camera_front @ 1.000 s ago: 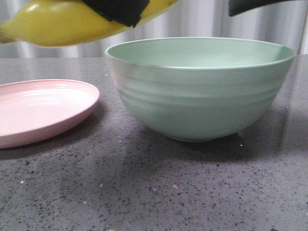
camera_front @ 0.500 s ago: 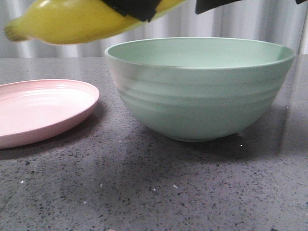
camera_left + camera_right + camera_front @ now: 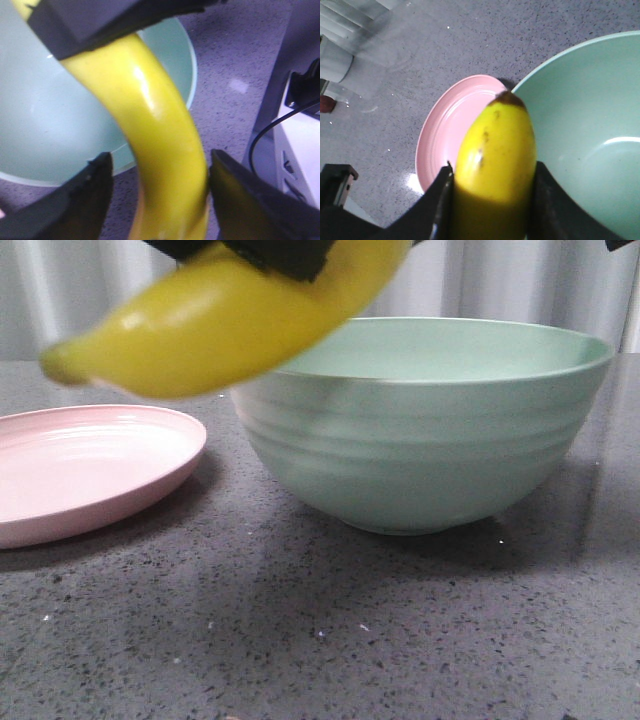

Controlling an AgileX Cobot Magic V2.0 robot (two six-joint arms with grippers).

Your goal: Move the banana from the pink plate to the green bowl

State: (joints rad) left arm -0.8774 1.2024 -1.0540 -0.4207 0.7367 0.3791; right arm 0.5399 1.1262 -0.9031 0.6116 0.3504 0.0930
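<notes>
The yellow banana (image 3: 230, 325) hangs in the air, tilted with its left end down, over the gap between the pink plate (image 3: 80, 465) and the left rim of the green bowl (image 3: 420, 450). Black gripper fingers (image 3: 285, 255) sit on it at the top edge of the front view. My right gripper (image 3: 493, 172) is shut on the banana (image 3: 495, 145), whose dark tip points toward the plate (image 3: 445, 130) beside the bowl (image 3: 590, 135). My left gripper (image 3: 159, 160) is open around the banana (image 3: 150, 110), with a gap at one finger, above the bowl's rim (image 3: 192, 75).
The plate and bowl stand on a grey speckled table (image 3: 320, 630). A white box with a black cable (image 3: 300, 150) stands at the table's side in the left wrist view. White objects (image 3: 335, 65) stand beyond the plate. A pale curtain hangs behind.
The banana has sunk, tipped left end down and shifted right toward the bowl. The black gripper part at the top right moved left onto the banana.
</notes>
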